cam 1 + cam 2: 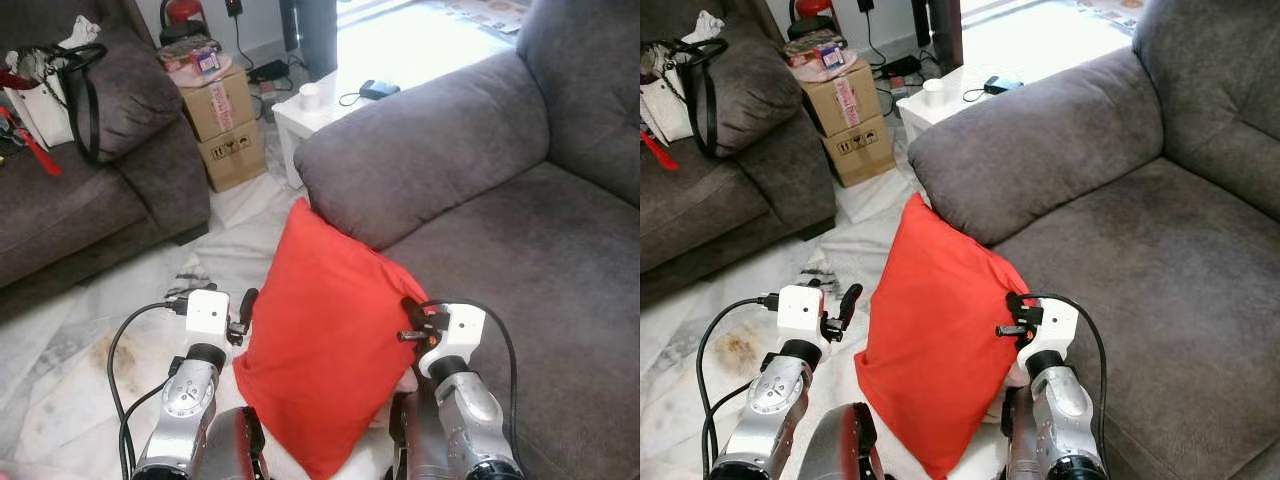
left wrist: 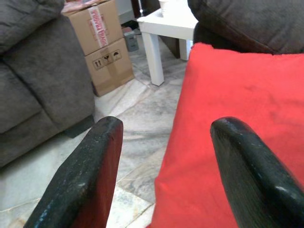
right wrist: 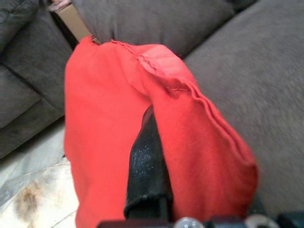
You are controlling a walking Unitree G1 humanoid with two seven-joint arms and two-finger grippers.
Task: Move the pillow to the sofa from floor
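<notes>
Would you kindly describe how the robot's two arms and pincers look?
Both arms are silver metal with black joints, each topped by a white boxy wrist block and looped with black cable. The left pincer and right pincer have long black fingers with rounded tips.

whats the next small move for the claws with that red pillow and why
Probably carry the red fabric pillow rightward over the grey sofa seat cushion. The right claw is shut on the pillow's edge, which leans against the sofa armrest; the left claw is open beside it.
</notes>
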